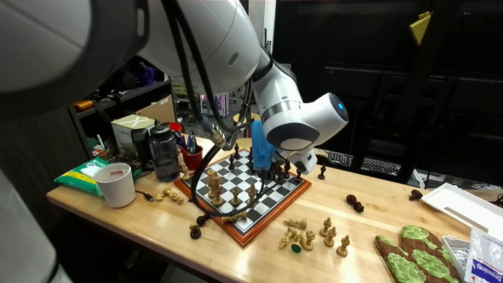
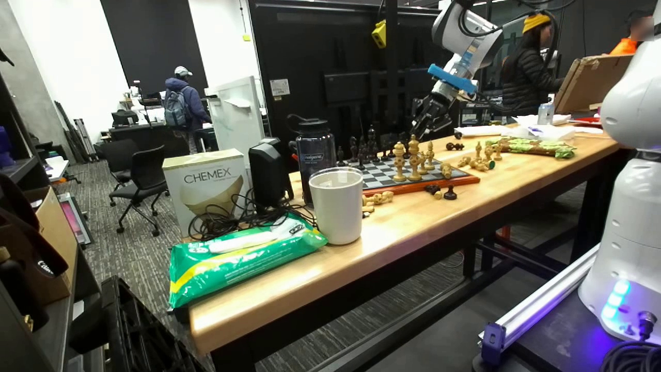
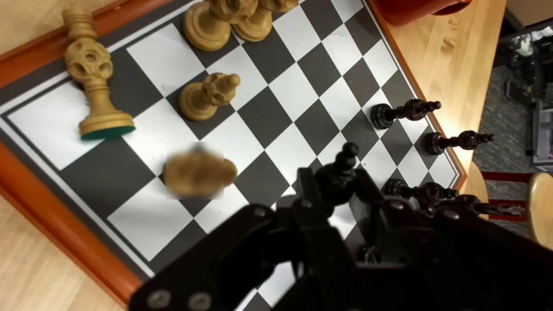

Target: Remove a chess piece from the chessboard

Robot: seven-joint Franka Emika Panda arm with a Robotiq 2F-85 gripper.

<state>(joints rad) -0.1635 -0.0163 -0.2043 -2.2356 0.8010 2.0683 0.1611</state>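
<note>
The chessboard [image 1: 276, 212], black and white checks in a reddish-brown frame, lies on the wooden table and fills much of the wrist view. A dark chess piece [image 3: 335, 183] sits between the fingertips of my gripper [image 3: 335, 178], which is shut on its rounded head; whether its base touches the board is hidden. In an exterior view my gripper [image 2: 421, 130] slants down over the board's far part; blue bracket and arm mostly cover it elsewhere. Several dark pieces stand near it, such as a dark piece [image 3: 406, 110]. Light pieces include a small upright one [image 3: 201, 99] and a toppled one [image 3: 97, 93].
Loose light pieces [image 1: 308, 239] and a fallen dark piece [image 1: 355, 203] lie beside the board. A water bottle [image 1: 164, 155], a red pen cup [image 1: 192, 159] and a white cup [image 1: 116, 186] stand on its opposite side. Patterned mitts [image 1: 420, 255] lie farther along the table.
</note>
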